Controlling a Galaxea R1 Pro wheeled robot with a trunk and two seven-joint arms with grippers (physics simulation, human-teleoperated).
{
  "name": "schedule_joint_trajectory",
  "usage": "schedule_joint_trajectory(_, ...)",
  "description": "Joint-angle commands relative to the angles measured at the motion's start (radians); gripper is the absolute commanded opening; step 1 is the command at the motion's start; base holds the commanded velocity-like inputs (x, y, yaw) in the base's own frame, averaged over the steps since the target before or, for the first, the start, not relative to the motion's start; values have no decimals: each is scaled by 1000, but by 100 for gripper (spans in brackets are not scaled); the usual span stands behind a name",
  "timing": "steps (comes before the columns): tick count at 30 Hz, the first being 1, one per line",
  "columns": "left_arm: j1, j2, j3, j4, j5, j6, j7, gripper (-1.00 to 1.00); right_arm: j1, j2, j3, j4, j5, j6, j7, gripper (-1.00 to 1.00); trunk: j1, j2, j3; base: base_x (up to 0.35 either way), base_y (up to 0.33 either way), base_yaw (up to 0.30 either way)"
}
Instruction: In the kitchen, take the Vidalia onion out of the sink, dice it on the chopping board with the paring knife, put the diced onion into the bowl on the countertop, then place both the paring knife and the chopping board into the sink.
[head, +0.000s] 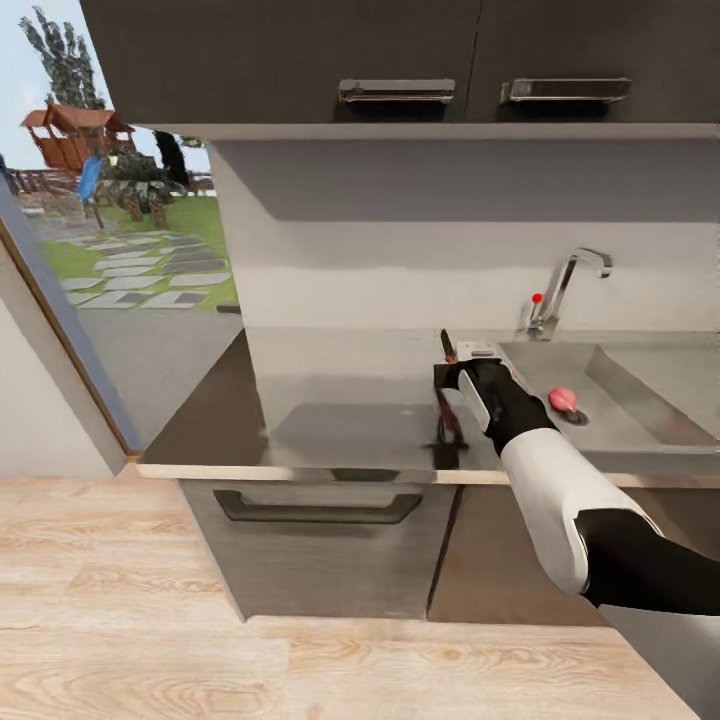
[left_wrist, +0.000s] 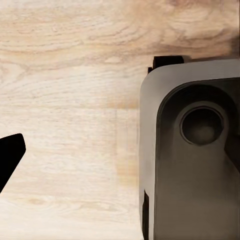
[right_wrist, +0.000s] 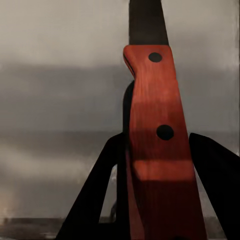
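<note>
- The right gripper (head: 447, 392) hangs over the bench (head: 330, 400) just beside the sink (head: 640, 400), its jaws closed on the paring knife (right_wrist: 159, 140) by the red handle, the dark blade pointing up and away toward the wall.
- The knife looks light and stiff — a slim, smooth handle with two dark rivets, so it could twist or slide between the fingers (right_wrist: 220, 175). The hold is best kept low on the handle, clear of the blade.
- The Vidalia onion (head: 562, 399) sits in the steel basin near the drain, below the chrome tap (head: 565, 290). Small, round and probably slick, it is likely to roll; a grasp across its widest part seems safest.
- The left arm's camera looks down at the pale wood floor (left_wrist: 70, 100) and part of the robot's base (left_wrist: 195, 160); whether its jaws are open or closed I cannot tell.
</note>
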Motion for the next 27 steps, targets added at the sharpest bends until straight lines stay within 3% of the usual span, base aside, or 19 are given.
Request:
schedule_joint_trajectory(1, 1, 0, 1, -2, 0, -1, 0, 100, 0, 0, -1, -1, 1, 5, -2, -100, 0, 0, -1, 0, -314, 0)
schedule_joint_trajectory(12, 1, 0, 1, -2, 0, -1, 0, 100, 0, -1, -2, 28, 1, 0, -3, -100, 0, 0, -1, 0, -286, 0)
schedule_joint_trajectory(27, 1, 0, 1, -2, 1, -1, 0, 100, 0, -26, -3, 59, 1, -4, -4, -100, 0, 0, -1, 0, -17, 0)
